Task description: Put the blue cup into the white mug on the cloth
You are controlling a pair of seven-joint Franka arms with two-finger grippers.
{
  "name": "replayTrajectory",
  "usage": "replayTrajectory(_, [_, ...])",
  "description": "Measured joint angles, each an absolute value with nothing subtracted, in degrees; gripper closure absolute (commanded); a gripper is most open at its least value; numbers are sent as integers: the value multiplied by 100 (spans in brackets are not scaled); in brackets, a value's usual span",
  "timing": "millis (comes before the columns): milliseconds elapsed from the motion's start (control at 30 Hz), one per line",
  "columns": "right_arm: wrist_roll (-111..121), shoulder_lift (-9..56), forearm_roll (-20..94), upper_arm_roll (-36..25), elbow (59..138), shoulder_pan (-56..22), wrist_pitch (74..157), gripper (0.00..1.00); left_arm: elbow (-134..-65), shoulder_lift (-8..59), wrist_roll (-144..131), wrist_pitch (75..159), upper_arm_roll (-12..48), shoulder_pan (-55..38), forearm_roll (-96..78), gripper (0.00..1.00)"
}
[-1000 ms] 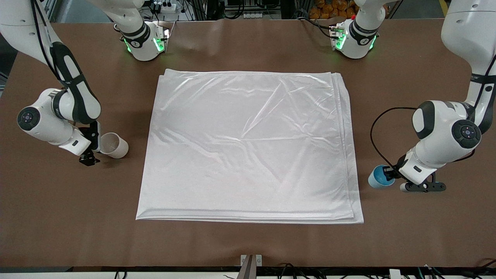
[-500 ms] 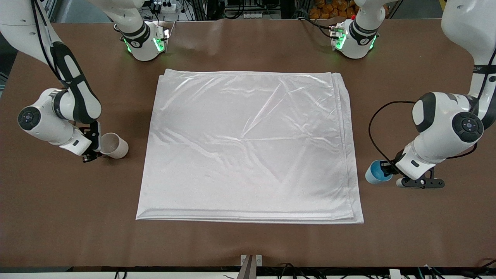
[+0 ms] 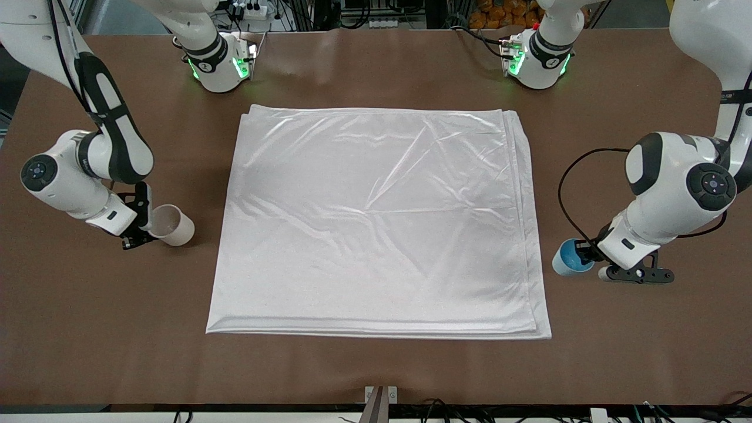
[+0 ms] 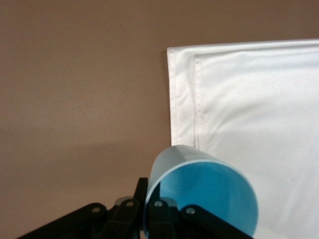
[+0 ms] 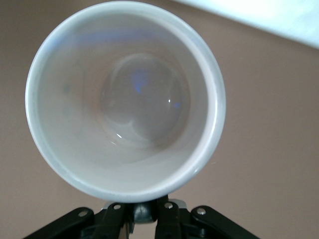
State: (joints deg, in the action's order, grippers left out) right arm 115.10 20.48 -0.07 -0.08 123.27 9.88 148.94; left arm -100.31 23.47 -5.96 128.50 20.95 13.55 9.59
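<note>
The blue cup (image 3: pixel 567 259) is tilted, its rim pinched by my left gripper (image 3: pixel 585 254), well above the brown table beside the cloth's edge at the left arm's end. In the left wrist view the fingers (image 4: pixel 157 209) clamp the cup's wall (image 4: pixel 209 199). The white mug (image 3: pixel 171 225) is tilted and held by its rim in my right gripper (image 3: pixel 143 228), low over the table beside the cloth at the right arm's end. The right wrist view looks into the empty mug (image 5: pixel 124 99). The white cloth (image 3: pixel 376 223) lies flat in the middle of the table.
The brown table (image 3: pixel 376 370) is bare around the cloth. Both arm bases (image 3: pixel 220 64) with green lights stand at the table's edge farthest from the front camera. A black cable (image 3: pixel 567 194) loops off the left arm.
My left gripper has carried the blue cup a little toward the cloth and slightly up. My right arm has shifted slightly, and its gripper has closed on the mug.
</note>
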Motion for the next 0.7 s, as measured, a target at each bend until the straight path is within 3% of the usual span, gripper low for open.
replayTrajectory(333, [10465, 1672, 2, 560, 12325, 813, 14644, 100, -9672, 2338, -596, 12302, 2257, 1335, 1066, 100])
replayTrajectory(700, [8687, 1459, 2, 643, 12261, -216, 14311, 100, -9292, 2284, -596, 11821, 2602, 1313, 1067, 100])
